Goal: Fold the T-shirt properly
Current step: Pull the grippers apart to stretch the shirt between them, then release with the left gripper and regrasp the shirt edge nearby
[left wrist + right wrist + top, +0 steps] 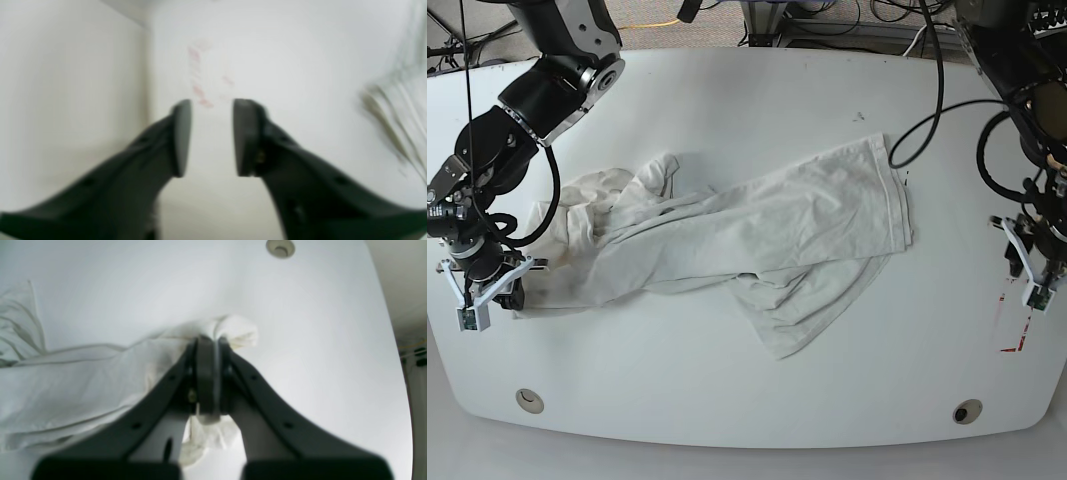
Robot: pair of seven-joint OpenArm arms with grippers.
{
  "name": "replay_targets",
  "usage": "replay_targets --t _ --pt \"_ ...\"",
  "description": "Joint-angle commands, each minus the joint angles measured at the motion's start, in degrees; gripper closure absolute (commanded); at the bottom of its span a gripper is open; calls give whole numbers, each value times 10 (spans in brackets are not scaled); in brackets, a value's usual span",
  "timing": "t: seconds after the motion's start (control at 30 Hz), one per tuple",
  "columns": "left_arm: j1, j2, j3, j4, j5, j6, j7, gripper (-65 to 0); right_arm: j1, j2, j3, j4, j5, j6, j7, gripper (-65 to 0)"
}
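Base view, from its left edge: the right gripper [515,296] is raised over the table's [727,90] near-left side, its fingertips half buried in cloth, so the grip itself is hard to read there. The right wrist view settles it: the jaws are clenched on a bunched corner of the T-shirt [757,235], a white wad poking out past them. The shirt lies crumpled and stretched across the middle of the table, no logo showing. Far right, the left gripper [211,136] hangs well apart from the shirt, jaws parted around nothing, over bare tabletop with faint, blurred red marks [200,90].
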Motion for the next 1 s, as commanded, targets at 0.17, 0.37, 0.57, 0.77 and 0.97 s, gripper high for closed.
replay_targets --t 0.17,0.37,0.57,0.77,0.97 --pt "83 75 -6 9 0 1 -8 -360 -16 9 3 9 12 -1 17 0" --pt "135 112 -4 9 0 1 -8 -360 -35 9 2 9 12 -1 17 0" --pt "159 124 10 9 -16 1 -8 -361 -44 9 2 7 12 -1 17 0" --pt "178 84 65 7 -126 1 -9 -360 -53 9 2 9 13 -1 17 0" --pt "178 87 86 5 -145 1 -9 -360 -61 9 2 9 13 -1 17 0"
